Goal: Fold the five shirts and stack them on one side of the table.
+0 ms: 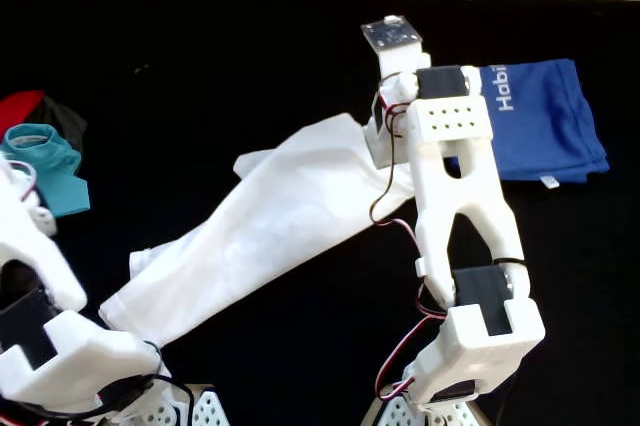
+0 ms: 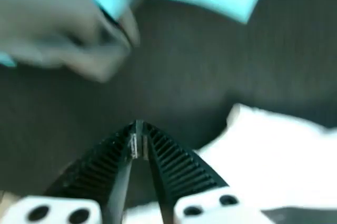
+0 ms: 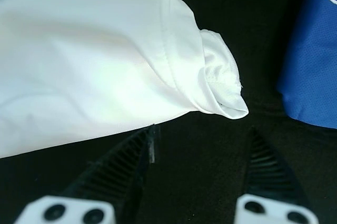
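- Lying diagonally across the middle of the table (image 1: 200,56), the white shirt (image 1: 270,226) was stretched out and not yet folded, with one end near the left arm's base and the other beneath the right arm.
- The right gripper (image 3: 201,132) had its jaws spread with nothing between them, just beside the shirt's bunched corner (sleeve or hem could not be told).
- The left gripper (image 2: 138,139) had its jaws pressed together on nothing, above bare table near the white cloth's edge.
- Risk: closing on the rolled corner would probably catch several layers at once, so the cloth could slip or twist on lifting.
- Risk: the folded blue shirt (image 1: 545,126) lay near that corner, and a drag toward it could disturb its fold.
- Risk: the bundled teal shirt (image 1: 45,161) lay close beside the left arm and could be snagged.
- Writing: white lettering on the blue shirt was partly hidden by the arm, and a small white tag (image 1: 549,183) at its hem was too small to read.
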You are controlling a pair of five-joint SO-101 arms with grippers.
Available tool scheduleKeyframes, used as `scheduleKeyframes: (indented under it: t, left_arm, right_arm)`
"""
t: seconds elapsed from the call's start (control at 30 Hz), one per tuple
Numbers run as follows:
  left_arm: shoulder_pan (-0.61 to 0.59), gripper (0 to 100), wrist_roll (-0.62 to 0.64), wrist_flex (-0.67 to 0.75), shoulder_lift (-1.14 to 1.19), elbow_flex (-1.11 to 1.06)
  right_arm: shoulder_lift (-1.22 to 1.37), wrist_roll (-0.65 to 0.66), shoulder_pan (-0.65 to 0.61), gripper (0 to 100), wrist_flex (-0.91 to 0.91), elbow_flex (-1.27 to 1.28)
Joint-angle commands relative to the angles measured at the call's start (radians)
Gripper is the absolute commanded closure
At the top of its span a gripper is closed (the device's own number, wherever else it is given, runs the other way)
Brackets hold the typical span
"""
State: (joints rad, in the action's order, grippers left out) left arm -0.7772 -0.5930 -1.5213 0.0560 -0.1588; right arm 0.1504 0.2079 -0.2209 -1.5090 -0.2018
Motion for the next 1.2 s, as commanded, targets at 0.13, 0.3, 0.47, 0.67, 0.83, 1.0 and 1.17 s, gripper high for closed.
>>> scheduleKeyframes:
  t: [0.13,0.3,0.47,0.67,0.83,1.0,1.17]
  left_arm:
    - [0.081,81,-0.166,-0.169,-0.016,-0.022]
    - [0.079,83,-0.269,-0.112,-0.016,-0.203]
    - [0.088,83,-0.269,0.077,-0.015,-0.372]
    - [0.099,83,-0.267,0.195,-0.007,-0.453]
    - [0.114,96,-0.265,0.199,-0.007,-0.487]
    - [0.105,99,-0.226,0.193,-0.015,-0.407]
    - [0.056,99,-0.178,0.124,-0.016,-0.168]
  right_arm:
    - [-0.01,-0.008,-0.019,74.6,-0.002,-0.044]
    - [-0.01,-0.008,-0.045,74.6,0.002,-0.045]
    - [-0.01,-0.003,-0.077,74.6,0.004,-0.045]
    - [-0.005,-0.003,-0.09,74.6,0.004,-0.045]
    - [-0.005,-0.003,-0.09,74.6,0.004,-0.045]
    - [-0.004,-0.003,-0.09,74.6,0.004,-0.045]
    - [-0.004,-0.008,-0.09,74.6,0.002,-0.042]
